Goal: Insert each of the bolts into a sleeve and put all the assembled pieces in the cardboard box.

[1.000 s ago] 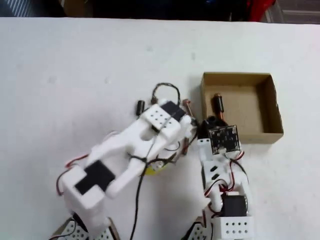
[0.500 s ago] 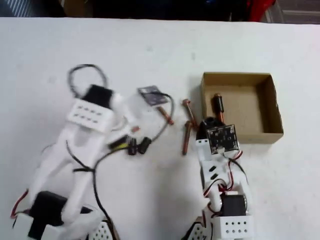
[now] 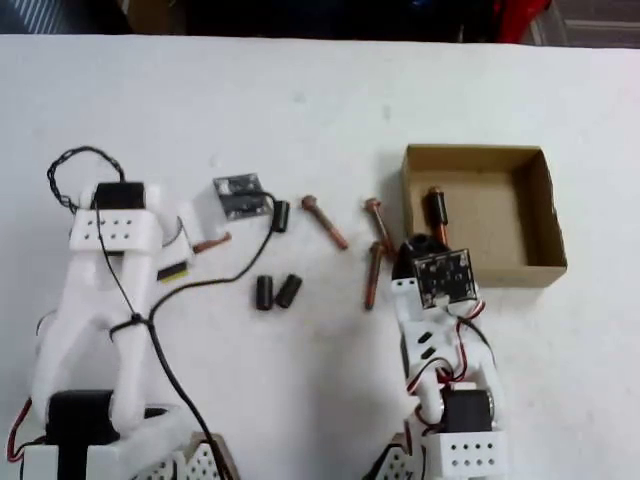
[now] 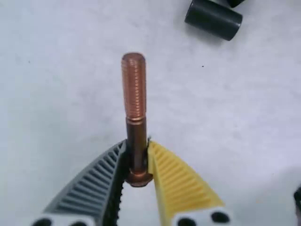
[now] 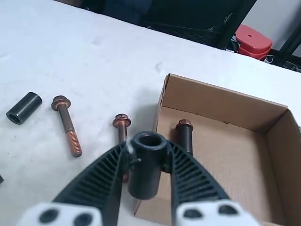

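My left gripper [image 3: 192, 250] sits at the table's left, shut on the head end of a copper bolt [image 3: 212, 242]. In the left wrist view the bolt [image 4: 134, 103] points straight out from the gripper [image 4: 136, 157], threads outward, over bare table. My right gripper [image 3: 418, 252] stands at the near-left corner of the cardboard box [image 3: 540, 215], shut on a black sleeve [image 5: 146, 165] held upright. An assembled bolt and sleeve [image 3: 437, 210] lies inside the box. Three loose bolts [image 3: 325, 221] [image 3: 378, 225] [image 3: 372, 275] and three loose sleeves [image 3: 281, 215] [image 3: 264, 292] [image 3: 289, 290] lie between the arms.
The box [image 5: 225, 108] is open-topped with low walls. The left arm's black cable [image 3: 200, 280] trails across the table near the two paired sleeves. One sleeve [image 4: 214, 19] lies beyond the held bolt's tip. White table stretches behind the parts.
The left arm has swung from the middle of the table to the left, carrying a bolt. The right arm has kept still with its sleeve.
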`<control>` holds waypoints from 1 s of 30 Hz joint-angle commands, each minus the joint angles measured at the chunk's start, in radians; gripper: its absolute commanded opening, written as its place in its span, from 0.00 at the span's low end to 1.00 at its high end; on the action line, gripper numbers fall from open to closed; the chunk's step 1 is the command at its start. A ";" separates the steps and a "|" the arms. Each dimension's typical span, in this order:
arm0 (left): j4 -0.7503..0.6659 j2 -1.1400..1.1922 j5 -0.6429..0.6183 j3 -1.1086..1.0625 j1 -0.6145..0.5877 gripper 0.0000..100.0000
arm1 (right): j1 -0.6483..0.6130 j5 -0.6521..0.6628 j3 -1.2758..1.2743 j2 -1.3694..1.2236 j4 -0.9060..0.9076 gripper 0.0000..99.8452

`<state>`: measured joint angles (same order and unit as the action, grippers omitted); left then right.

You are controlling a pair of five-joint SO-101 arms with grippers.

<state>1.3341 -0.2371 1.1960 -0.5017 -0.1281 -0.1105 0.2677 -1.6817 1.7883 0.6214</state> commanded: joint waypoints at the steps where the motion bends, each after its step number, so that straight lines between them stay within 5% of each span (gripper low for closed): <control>1: -0.080 -0.047 0.137 -0.014 -0.013 0.02 | 0.012 0.000 -0.008 0.015 -0.013 0.02; 6: -0.153 -0.047 0.285 -0.068 -0.013 0.02 | 0.012 0.000 -0.008 0.015 -0.012 0.02; 19: -0.358 -0.047 0.361 -0.239 -0.007 0.02 | 0.012 0.000 -0.008 0.015 -0.012 0.02; 30: -0.390 -0.033 0.350 -0.261 -0.010 0.02 | 0.012 0.000 -0.008 0.015 -0.012 0.02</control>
<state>0.9613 -0.2371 1.5413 -0.7687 -0.1343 -0.1105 0.2677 -1.6817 1.7883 0.6214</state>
